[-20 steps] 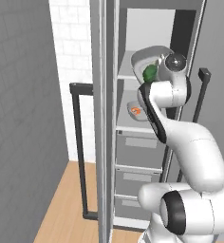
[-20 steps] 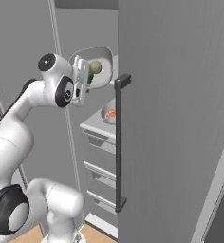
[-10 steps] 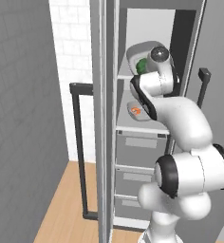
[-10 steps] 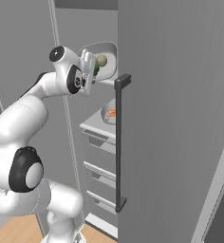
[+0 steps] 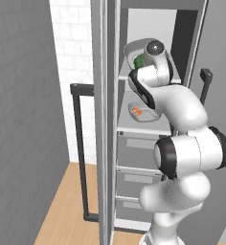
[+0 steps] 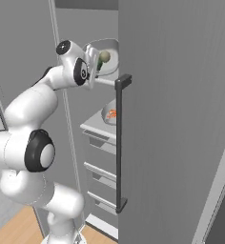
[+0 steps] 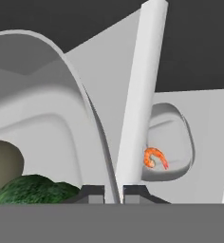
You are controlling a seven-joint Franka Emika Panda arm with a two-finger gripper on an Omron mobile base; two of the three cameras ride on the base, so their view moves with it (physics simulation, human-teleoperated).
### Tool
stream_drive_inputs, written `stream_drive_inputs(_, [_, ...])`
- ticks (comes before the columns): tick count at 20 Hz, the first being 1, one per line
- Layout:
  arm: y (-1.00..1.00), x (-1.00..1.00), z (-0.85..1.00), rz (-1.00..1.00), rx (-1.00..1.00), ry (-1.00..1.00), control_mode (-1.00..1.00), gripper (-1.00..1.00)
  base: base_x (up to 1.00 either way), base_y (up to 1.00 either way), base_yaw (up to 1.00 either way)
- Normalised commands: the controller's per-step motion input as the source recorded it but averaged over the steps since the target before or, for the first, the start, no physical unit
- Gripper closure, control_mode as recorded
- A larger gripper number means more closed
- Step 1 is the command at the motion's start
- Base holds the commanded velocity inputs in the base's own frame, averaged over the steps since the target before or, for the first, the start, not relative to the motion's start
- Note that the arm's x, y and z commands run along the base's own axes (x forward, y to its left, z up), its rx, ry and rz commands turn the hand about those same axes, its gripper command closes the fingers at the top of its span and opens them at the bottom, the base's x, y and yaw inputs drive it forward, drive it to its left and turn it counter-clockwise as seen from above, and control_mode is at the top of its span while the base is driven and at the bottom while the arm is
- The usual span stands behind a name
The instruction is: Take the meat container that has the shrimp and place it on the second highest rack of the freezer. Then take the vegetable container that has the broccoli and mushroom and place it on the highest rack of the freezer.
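From the left base view, my arm has swung deeper into the freezer (image 5: 148, 119) — the vegetable container (image 5: 136, 55) now sits at the highest rack (image 5: 123, 76). In the right base view the mushroom (image 6: 104, 55) rides tilted. In the hand view the pincer (image 7: 114, 192) is clenched on the container's rim, broccoli (image 7: 35, 190) inside; the shrimp (image 7: 154, 157) rests below in its meat container (image 7: 168, 142) — grey walls all round.

arm: white with dark joints, rising from 5 o'clock in the left base view, folded at the elbow and reaching up toward 12 o'clock
wrist: bent forward at the top of the reach
claw (image 7: 113, 192): jaws nearly together, pinching a thin rim between the fingertips (image 7: 92, 191)
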Motion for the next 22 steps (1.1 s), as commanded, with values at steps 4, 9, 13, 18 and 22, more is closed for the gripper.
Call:
stream_drive_inputs(4, [0.0, 0.26, 0.03, 0.0, 0.03, 0.0, -1.0, 1.0, 0.0, 0.0, 0.0])
stream_drive_inputs(9, [-0.03, 0.25, 0.0, -0.01, 0.07, 0.0, -1.0, 1.0, 0.0, 0.0, 0.0])
stream_drive_inputs(13, [-0.21, 0.27, 0.0, -0.05, 0.08, 0.0, -1.0, 1.0, 0.0, 0.0, 0.0])
stream_drive_inputs(18, [-0.18, 0.41, 0.0, -0.03, 0.05, 0.0, -1.0, 1.0, 0.0, 0.0, 0.0])
stream_drive_inputs(22, [0.0, 0.6, 0.0, 0.0, 0.01, 0.0, -1.0, 1.0, 0.0, 0.0, 0.0])
